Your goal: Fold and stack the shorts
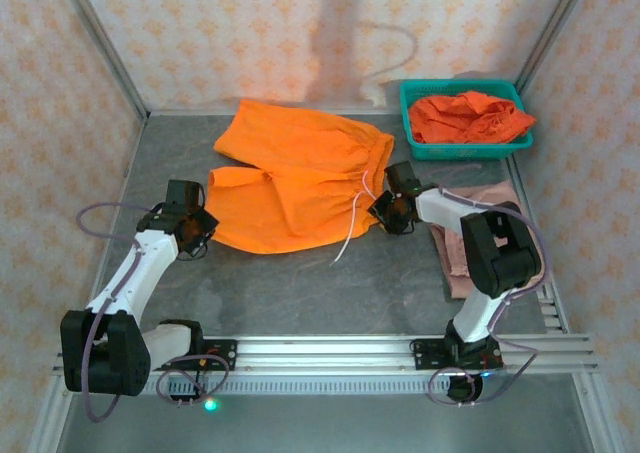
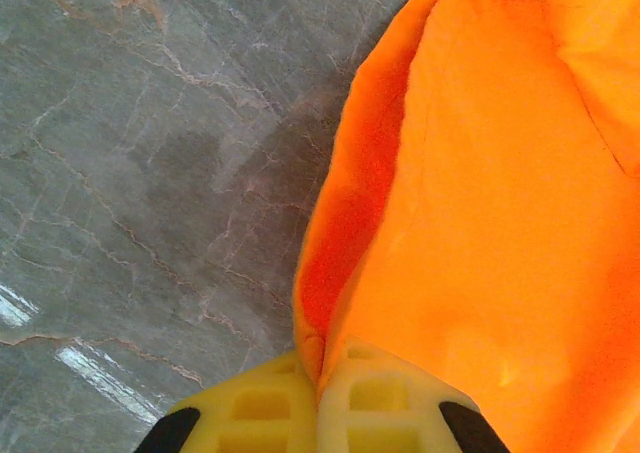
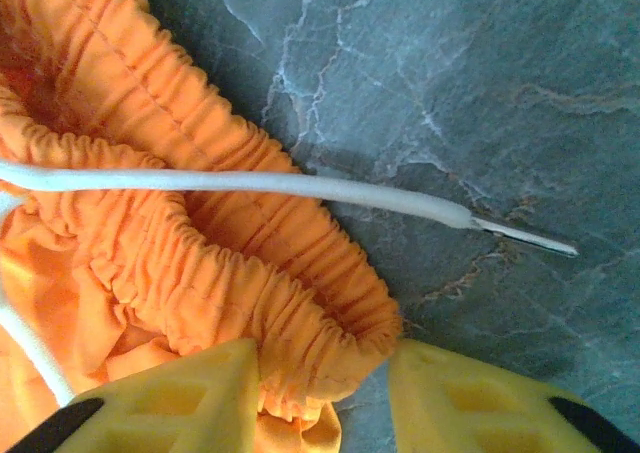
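Right gripper's [image 3: 320,365] jaws astride shorts' [image 3: 150,273] waistband

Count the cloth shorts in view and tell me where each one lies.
3: bright orange cloth shorts spread flat mid-table; crumpled orange shorts in the teal plastic basket; dusty pink shorts at the table's right, partly under the right arm. The basket's heap may hide more.

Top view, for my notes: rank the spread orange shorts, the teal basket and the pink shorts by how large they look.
Largest: the spread orange shorts, clearly.
Next, unranked: the teal basket and the pink shorts. The right arm covers much of the pink pair, so their order is unsure.
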Robot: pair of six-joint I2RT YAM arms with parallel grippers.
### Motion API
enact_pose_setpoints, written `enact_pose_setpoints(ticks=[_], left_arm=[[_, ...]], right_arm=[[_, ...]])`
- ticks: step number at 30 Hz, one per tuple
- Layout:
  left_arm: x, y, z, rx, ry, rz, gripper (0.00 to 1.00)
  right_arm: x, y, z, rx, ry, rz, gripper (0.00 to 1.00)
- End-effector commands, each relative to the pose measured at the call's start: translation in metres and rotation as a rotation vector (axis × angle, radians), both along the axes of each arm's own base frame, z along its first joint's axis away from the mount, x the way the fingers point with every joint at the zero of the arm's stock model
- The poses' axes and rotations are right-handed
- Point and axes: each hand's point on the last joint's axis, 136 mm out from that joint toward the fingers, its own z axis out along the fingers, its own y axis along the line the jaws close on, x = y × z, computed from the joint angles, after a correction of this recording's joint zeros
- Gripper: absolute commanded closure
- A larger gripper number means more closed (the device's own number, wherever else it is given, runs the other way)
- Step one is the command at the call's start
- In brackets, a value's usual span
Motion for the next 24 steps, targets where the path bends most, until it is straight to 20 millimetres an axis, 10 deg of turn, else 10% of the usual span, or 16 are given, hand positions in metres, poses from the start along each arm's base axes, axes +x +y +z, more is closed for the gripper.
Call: enact_pose_setpoints(ticks=[1, 12, 24], left_arm=[[-0.005, 0.006, -0.005, 0.024, 0.028, 0.009, 0.99], [0.007, 0.014, 0.035, 0.081, -0.019, -0.010, 1.00], [0.040, 0.029, 0.238, 0.194, -0.385, -0.009, 1.00]], right_arm=[[0.001, -0.008, -0.007, -0.046, 0.021, -0.009, 0.67], [0.023, -0.008, 0.032, -0.064, -0.053, 0.008, 1.00], [0.056, -0.016, 0.223, -0.058, -0.415, 0.057, 1.00]])
